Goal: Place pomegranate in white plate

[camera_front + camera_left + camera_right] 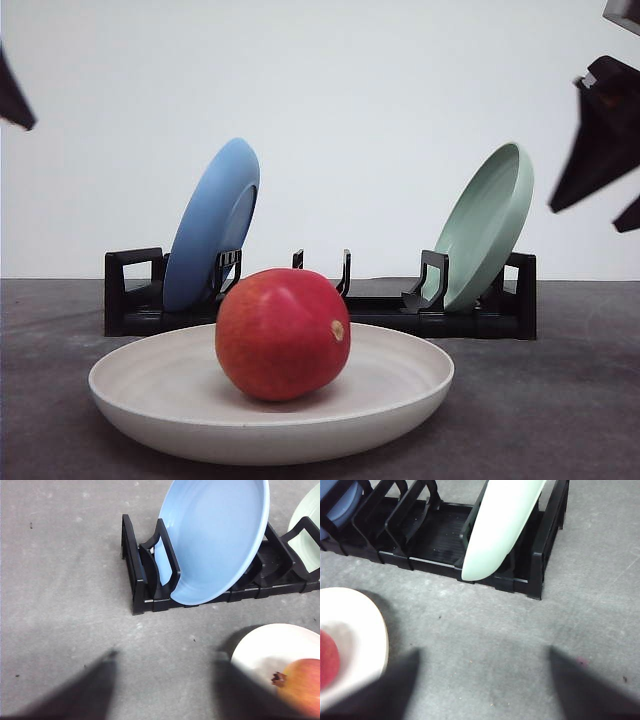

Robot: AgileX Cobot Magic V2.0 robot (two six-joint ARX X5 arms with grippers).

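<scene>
right claw [480, 690]: raised at the right of the front view, fingers spread wide, grasping nothing.
left claw [162, 690]: raised at the left, fingers apart, empty, over bare table [65, 580].
pomegranate [283, 333]: sits in the middle of the plate, free of both claws, tan spot facing right.
plate [400, 395]: flat on the table, just in front of the rack.
rack [130, 295]: black, holds a blue plate [212, 225] and a green plate [487, 225], both on edge.
task: looks done.
risk: the fruit is round and the plate shallow; a careless arm sweep or bump to the rim could roll it out, or knock a leaning plate.
</scene>
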